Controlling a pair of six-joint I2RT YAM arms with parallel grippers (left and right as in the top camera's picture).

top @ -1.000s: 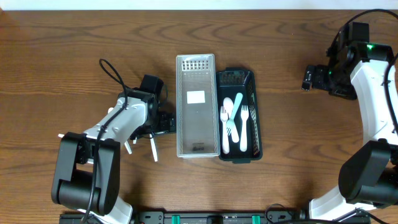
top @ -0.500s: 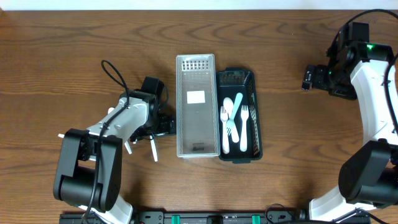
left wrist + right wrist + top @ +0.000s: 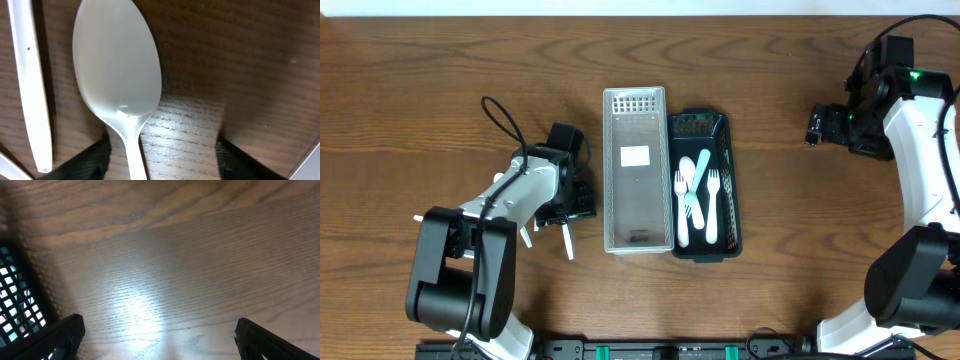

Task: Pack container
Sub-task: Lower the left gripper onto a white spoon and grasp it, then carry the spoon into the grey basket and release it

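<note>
A white plastic spoon [image 3: 117,60] lies on the wooden table, bowl up in the left wrist view. Its handle [image 3: 135,160] runs down between the fingers of my left gripper [image 3: 162,165]. The jaws stand apart on either side of the handle, the left finger [image 3: 85,162] close to it and the right finger [image 3: 245,162] well off. In the overhead view my left gripper [image 3: 575,198] is just left of the clear container [image 3: 636,170]. The black basket [image 3: 728,200] holds white forks and spoons [image 3: 698,195]. My right gripper [image 3: 817,125] hangs open over bare table at the far right.
Other white utensils [image 3: 565,238] lie on the table below the left gripper, one beside the spoon [image 3: 30,85]. A corner of the black basket [image 3: 15,290] shows at the left of the right wrist view.
The left gripper's jaws have drawn closer together around the spoon's handle. The right arm has not moved.
</note>
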